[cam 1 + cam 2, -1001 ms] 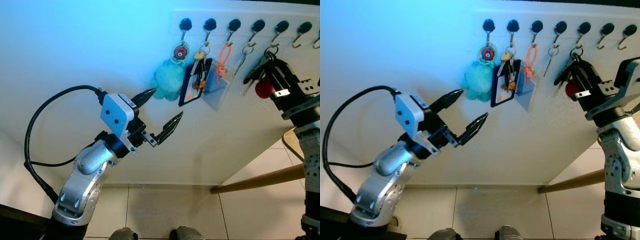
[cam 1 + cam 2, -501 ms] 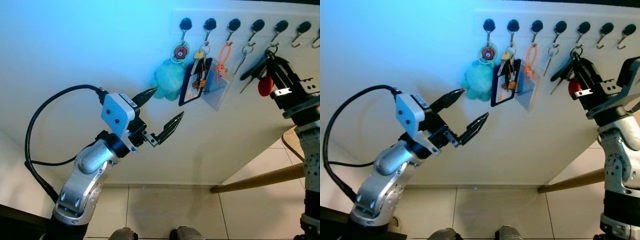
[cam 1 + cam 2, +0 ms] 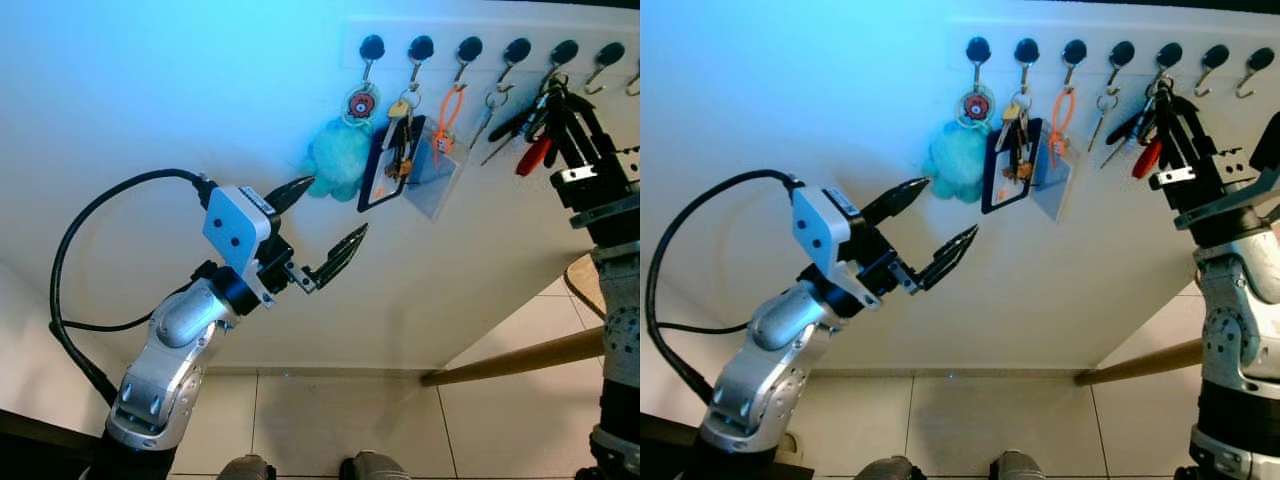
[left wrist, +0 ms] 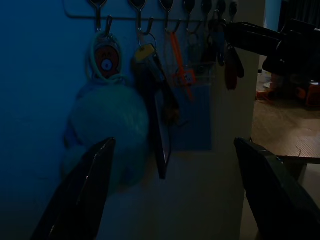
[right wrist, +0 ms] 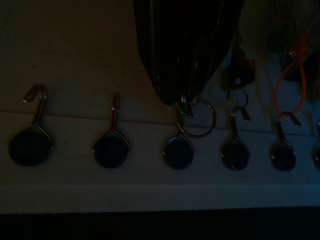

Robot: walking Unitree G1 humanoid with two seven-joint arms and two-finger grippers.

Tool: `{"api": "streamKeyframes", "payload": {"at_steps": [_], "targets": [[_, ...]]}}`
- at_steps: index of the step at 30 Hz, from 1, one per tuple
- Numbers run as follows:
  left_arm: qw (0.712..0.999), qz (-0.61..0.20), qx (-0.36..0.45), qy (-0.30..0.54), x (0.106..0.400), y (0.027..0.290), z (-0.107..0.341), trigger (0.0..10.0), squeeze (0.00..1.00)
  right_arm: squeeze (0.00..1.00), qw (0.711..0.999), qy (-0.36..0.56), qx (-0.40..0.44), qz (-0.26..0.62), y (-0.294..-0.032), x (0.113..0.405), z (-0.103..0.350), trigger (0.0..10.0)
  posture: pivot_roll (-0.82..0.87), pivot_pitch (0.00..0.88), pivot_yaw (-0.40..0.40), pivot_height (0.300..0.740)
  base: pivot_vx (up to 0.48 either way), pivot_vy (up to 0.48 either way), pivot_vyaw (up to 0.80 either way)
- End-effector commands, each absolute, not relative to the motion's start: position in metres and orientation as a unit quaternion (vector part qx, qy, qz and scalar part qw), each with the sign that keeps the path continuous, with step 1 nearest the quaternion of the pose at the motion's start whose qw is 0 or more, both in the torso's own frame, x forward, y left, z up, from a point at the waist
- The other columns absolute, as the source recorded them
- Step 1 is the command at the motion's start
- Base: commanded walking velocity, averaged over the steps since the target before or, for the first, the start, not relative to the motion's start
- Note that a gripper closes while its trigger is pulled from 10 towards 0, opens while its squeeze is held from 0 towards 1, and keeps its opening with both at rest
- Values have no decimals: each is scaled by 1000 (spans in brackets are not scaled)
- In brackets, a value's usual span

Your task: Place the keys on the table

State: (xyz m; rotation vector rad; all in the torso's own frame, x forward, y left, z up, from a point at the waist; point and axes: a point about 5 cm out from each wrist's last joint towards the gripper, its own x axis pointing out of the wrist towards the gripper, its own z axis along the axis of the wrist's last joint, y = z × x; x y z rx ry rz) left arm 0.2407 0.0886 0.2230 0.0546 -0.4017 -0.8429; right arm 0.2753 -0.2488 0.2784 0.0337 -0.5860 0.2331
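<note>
The keys (image 3: pixel 530 128), dark with a red tag, hang pinched in the closed right gripper (image 3: pixel 560 100); the left gripper (image 3: pixel 325 225) gapes wide, empty.

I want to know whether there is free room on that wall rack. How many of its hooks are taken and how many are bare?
Black-knobbed metal hooks with something hanging: 5, counting the hook where the right gripper grips the key bunch with the red tag
Bare hooks: 2
Total: 7 hooks
</note>
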Motion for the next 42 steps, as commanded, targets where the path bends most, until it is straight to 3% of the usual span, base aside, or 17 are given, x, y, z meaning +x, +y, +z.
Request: {"api": "streamKeyframes", "payload": {"at_steps": [1,18,32,36,38,42], "targets": [[888,-416,38,-193,238,86,224,10000,0,0,939,-322,15,119,-246,268,290,0,14,122,-26,740,0,0,0],[890,-414,34,-187,234,89,218,10000,0,0,939,-341,38,39,-245,244,266,0,11,128,-15,740,0,0,0],[901,-405,38,-153,231,95,194,10000,0,0,958,-279,55,-28,-249,236,214,0,11,127,-15,740,0,0,0],[906,-407,50,-101,229,102,163,10000,0,0,980,-178,69,-49,-250,237,153,0,11,124,-15,740,0,0,0],[906,-407,50,-101,229,102,163,10000,0,0,980,-178,69,-49,-250,237,153,0,11,124,-15,740,0,0,0],[916,-390,88,-19,232,117,112,10000,0,0,995,-5,83,-49,-241,237,71,0,12,117,-13,740,0,0,0]]}}
